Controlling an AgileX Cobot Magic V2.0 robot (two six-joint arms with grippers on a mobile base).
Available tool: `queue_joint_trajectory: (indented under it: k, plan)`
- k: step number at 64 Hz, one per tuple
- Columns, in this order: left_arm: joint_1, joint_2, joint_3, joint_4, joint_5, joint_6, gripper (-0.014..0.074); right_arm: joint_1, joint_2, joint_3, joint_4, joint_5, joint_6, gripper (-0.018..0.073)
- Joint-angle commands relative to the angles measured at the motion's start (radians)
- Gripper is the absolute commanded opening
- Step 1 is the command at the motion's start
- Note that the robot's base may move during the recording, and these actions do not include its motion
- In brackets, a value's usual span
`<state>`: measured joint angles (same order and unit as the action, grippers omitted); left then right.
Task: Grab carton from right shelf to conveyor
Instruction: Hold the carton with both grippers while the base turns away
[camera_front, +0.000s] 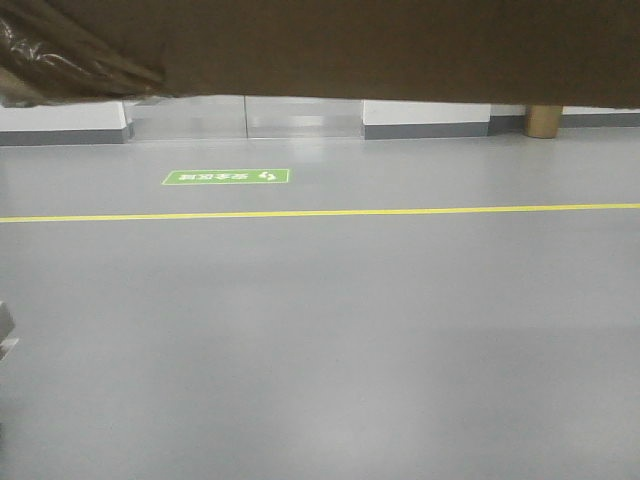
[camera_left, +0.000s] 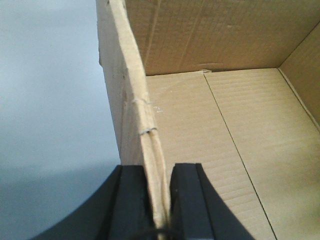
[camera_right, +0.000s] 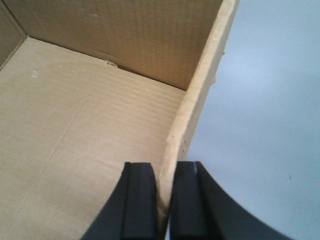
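Note:
An open brown carton is held in the air between my two arms. In the front view its underside (camera_front: 380, 50) fills the top of the frame as a dark band. My left gripper (camera_left: 159, 200) is shut on the carton's left wall (camera_left: 131, 100), one finger outside and one inside. My right gripper (camera_right: 165, 200) is shut on the carton's right wall (camera_right: 200, 100) the same way. Both wrist views show the carton's empty inside (camera_left: 225, 140) (camera_right: 75, 125). The shelf and the conveyor are out of view.
Grey floor (camera_front: 320, 350) stretches ahead with a yellow line (camera_front: 320, 213) across it and a green floor sign (camera_front: 226, 177) beyond. A white wall with a grey skirting (camera_front: 420, 125) and a brown cylinder (camera_front: 544, 121) stand at the far end.

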<state>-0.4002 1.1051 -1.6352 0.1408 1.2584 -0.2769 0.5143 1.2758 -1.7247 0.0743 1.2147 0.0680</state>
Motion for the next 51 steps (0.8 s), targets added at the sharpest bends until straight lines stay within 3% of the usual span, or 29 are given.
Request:
queue_joint_trajectory:
  k: [1, 16, 51]
  plan:
    - [-0.005, -0.013, -0.009, 0.006, -0.037, 0.010, -0.0016, -0.001, -0.009, 0.002, -0.013, -0.023, -0.025, -0.0062]
    - [-0.005, -0.013, -0.009, 0.013, -0.037, 0.010, -0.0016, -0.001, 0.000, 0.002, -0.013, -0.062, -0.025, -0.0062]
    - [-0.005, -0.013, -0.009, 0.020, -0.037, 0.010, -0.0016, -0.001, 0.030, 0.002, -0.013, -0.299, -0.025, -0.0062]
